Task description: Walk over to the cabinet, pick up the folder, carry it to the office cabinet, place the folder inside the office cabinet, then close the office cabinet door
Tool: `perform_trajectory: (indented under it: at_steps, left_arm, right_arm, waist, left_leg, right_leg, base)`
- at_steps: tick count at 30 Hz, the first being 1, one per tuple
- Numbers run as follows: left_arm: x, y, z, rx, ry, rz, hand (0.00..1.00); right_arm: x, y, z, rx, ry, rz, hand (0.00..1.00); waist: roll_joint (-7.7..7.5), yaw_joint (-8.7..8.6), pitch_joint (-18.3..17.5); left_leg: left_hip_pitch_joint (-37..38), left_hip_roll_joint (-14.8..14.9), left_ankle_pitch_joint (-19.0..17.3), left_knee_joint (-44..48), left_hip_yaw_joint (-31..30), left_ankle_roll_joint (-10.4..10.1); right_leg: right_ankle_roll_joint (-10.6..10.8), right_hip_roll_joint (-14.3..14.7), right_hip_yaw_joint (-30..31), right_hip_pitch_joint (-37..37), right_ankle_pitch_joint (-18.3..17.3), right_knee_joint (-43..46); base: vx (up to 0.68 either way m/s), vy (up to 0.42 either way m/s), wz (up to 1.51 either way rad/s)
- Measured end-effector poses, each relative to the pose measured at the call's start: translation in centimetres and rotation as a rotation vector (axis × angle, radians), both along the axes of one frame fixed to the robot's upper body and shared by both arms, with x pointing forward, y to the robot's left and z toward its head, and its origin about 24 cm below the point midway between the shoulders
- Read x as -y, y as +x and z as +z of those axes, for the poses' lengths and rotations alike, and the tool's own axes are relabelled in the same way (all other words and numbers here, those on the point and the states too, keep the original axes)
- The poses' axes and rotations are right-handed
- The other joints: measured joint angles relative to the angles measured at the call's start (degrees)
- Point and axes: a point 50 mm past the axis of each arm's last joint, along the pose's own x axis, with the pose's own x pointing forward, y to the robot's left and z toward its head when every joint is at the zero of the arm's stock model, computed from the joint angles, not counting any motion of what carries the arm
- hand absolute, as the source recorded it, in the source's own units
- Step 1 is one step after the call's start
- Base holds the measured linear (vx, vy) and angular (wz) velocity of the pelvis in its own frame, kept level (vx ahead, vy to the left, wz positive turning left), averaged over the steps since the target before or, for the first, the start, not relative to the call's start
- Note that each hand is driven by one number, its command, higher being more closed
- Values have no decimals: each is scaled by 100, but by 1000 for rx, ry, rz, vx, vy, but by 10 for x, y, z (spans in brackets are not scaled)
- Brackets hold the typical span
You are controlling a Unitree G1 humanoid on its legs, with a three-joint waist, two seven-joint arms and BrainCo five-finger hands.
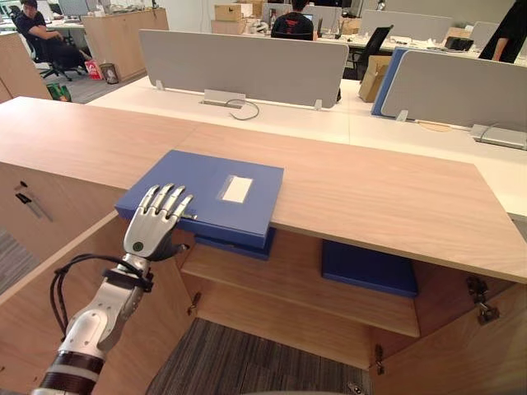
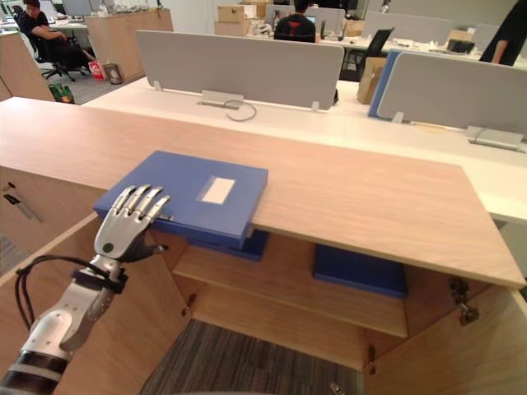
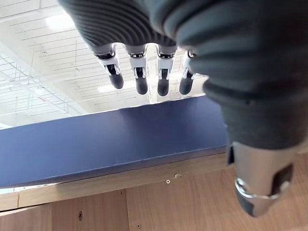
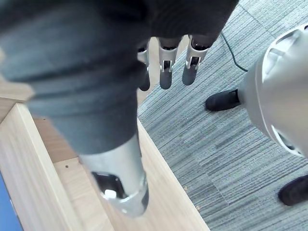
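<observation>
While the left hand [image 1: 152, 226] reaches over it, the blue folder [image 1: 206, 193] lies flat on the cabinet top [image 1: 370, 197], front edge overhanging.
Fingers straight over the folder's front left corner, thumb lower, nothing gripped. Btw right hand [image 4: 166, 72] hangs above the carpet [image 4: 216, 144], fingers relaxed, empty. Cabinet doors [image 1: 461, 354] open, w/ another folder [image 1: 369, 267] on the shelf [image 1: 296, 280].

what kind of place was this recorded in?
Open-plan office, most likely: desk rows with grey divider screens, a seated person at a workstation, and a wooden cabinet with a blue folder on top.
</observation>
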Motion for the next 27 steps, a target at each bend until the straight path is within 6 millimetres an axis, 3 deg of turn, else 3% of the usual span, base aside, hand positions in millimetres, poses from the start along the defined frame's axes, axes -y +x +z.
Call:
perform_trajectory:
  at_steps: [9,13,14,27]
  left_arm:
    - [-1,17,9,33,9,24,0]
    - [-12,23,3,4,26,84,0]
    - [-15,25,1,-3,29,102,100]
    - [-24,30,0,-5,33,149,100]
  right_arm:
    - [0,0,0,-7,3,19,0]
    - [7,5,3,20,-24,4,0]
    - [10,8,4,32,-36,3,0]
    - [9,11,4,41,-30,14,0]
  waist:
    - [18,-139,-16]
    - [63,-191,-35]
    - [77,-234,-26]
    - [197,-309,-9]
  left_leg:
    - [94,31,24,-88,132,-8]
    - [173,32,22,-100,176,-8]
    - [169,40,22,-103,183,-7]
    - [303,58,20,-192,221,-7]
  right_leg:
    - [-8,16,131,-48,4,16]
    - [-31,27,188,3,22,-31]
    - [-58,44,194,2,43,-75]
    - [-82,147,200,199,184,-453]
  base:
    - [3,-4,-7]
    - [11,-5,-8]
    - [-8,-10,-3]
    - [-1,-1,0]
